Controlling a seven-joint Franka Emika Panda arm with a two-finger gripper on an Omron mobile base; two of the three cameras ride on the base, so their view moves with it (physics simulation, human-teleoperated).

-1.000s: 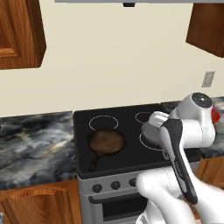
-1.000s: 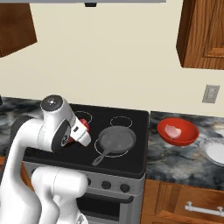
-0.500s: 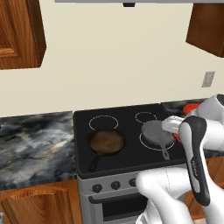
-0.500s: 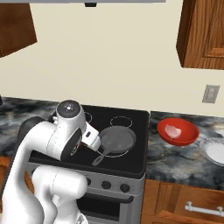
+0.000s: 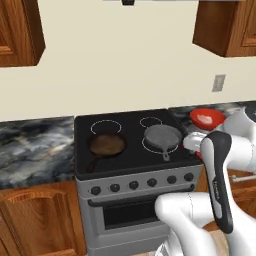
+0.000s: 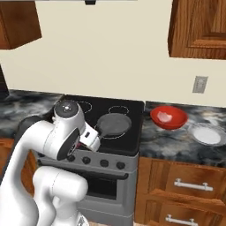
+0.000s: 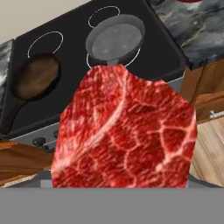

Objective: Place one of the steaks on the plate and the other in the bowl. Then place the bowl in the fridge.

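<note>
A bright red raw steak (image 7: 124,131) with white marbling hangs close before the hand camera, and my gripper (image 6: 90,137) is shut on it; the meat hides the fingertips. The hand is held in front of the stove. The glossy red bowl (image 6: 169,117) sits on the counter right of the stove, also seen as the bowl (image 5: 207,118). Just right of the bowl lies a white plate (image 6: 205,134). The fridge is out of view.
A black stove (image 5: 132,142) carries a grey frying pan (image 5: 162,137) on the right front ring and a brown-bottomed pan (image 5: 106,145) at the left. Marble counters flank it. Wooden cabinets (image 6: 198,28) hang above; drawers (image 6: 185,185) sit under the right counter.
The arm has swung right, carrying the hand from over the stove to in front of it. Both base views have shifted a little, so the base has moved.
</note>
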